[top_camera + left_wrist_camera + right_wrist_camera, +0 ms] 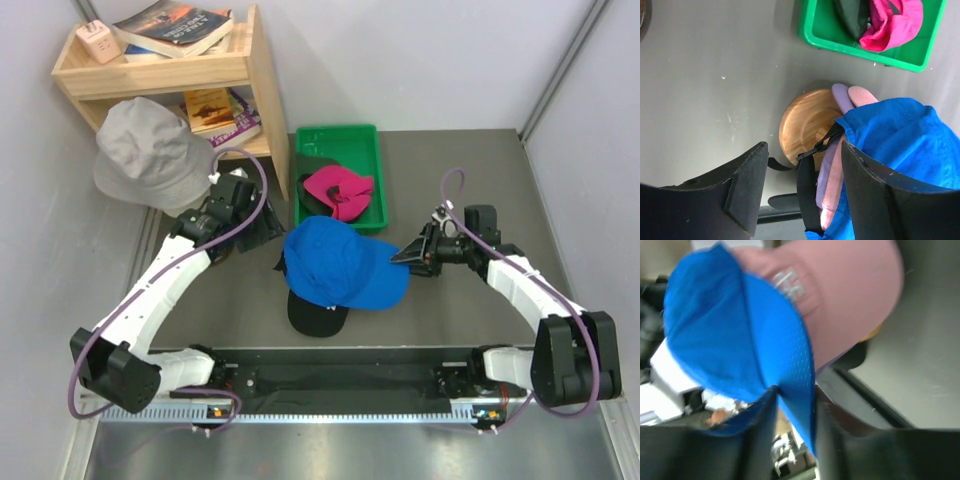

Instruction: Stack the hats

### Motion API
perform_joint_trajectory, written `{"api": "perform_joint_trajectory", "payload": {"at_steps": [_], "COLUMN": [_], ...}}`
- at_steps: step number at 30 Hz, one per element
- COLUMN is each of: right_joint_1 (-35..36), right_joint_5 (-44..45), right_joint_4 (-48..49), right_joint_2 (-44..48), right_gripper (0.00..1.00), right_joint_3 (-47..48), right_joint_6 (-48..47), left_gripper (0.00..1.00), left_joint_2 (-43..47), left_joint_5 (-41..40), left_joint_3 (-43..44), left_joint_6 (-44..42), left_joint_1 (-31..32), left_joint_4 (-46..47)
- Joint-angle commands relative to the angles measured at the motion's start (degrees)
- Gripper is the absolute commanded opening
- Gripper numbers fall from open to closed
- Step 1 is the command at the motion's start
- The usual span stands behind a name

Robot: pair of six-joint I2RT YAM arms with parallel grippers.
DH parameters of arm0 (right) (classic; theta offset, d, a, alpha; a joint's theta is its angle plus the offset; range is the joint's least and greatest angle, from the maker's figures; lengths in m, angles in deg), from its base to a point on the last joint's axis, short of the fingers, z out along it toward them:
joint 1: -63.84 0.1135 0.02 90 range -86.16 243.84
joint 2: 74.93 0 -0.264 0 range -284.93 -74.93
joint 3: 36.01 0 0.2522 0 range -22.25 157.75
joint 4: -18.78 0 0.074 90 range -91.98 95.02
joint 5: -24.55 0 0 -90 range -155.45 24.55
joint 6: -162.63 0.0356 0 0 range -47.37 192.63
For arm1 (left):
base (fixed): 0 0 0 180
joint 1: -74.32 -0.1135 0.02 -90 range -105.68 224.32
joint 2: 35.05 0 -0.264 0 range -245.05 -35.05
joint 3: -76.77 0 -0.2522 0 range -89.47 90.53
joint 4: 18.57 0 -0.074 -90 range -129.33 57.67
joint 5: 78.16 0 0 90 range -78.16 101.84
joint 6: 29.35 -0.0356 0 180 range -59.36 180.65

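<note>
Currently the right arm's jaws are pinching the bright blue mesh fabric cap's (pixel 340 262) brim; left jaws are standing open astride its rear strap.

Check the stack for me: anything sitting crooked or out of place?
The blue cap on top sits skewed: its brim points right while the black cap brim pokes out toward the arm bases. Magenta cap and a dark one remain in the green tray.
</note>
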Motion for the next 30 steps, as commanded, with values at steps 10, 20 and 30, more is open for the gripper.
{"api": "perform_joint_trajectory", "payload": {"at_steps": [10, 20, 30], "right_joint_1": [-0.7, 0.9, 5.5], "right_joint_5": [9.1, 18.9, 22.4], "right_joint_4": [-4.2, -18.3, -17.9], "right_joint_2": [-2.8, -8.2, -11.9], "right_gripper": [0.69, 0.69, 0.7], "right_joint_3": [6.0, 11.5, 13.0], "right_joint_6": [-6.7, -17.4, -17.7], "left_gripper": [0.66, 0.67, 0.67], "left_joint_2": [-1.3, 1.3, -0.3], "left_joint_5": [-2.1, 4.4, 8.1], "left_joint_3": [0.6, -2.7, -5.8], "left_joint_6": [-1.9, -4.0, -3.5], "left_joint_1": [-0.5, -0.7, -0.7], "left_joint_4": [-5.8, -0.5, 2.3]}}
